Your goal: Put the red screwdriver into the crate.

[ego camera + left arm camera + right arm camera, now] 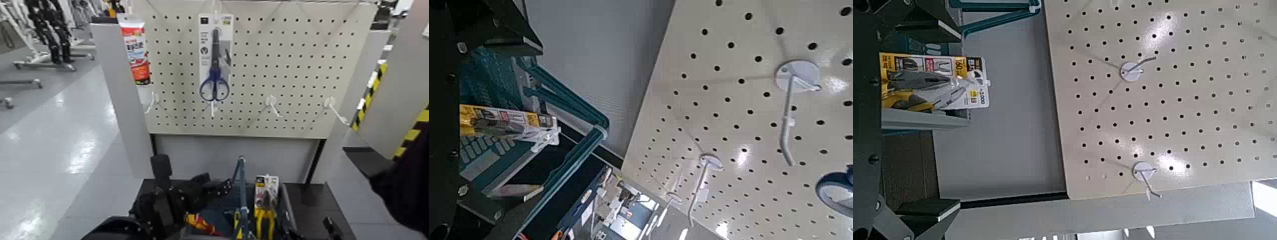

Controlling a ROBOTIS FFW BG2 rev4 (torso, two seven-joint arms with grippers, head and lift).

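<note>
The red screwdriver [199, 223], with its red handle and yellow band, shows at the bottom of the head view. It lies low in the left part of the dark grey-blue crate [285, 210], right beside my left arm. The crate's arched handle [241, 185] stands upright in the middle. My left gripper [214, 188] hangs over the crate's left half. Its fingers [504, 30] stand apart with nothing between them. The left wrist view does not show the screwdriver. My right gripper [332, 228] is parked low, to the right of the crate, and is open.
A pack of yellow-handled pliers [265, 205] stands in the crate right of the handle. A pegboard [306, 64] rises behind it. It carries a blue-handled scissors pack [215, 60], a tube pack [136, 48] and bare hooks [273, 105]. A yellow-black striped post [412, 137] stands at right.
</note>
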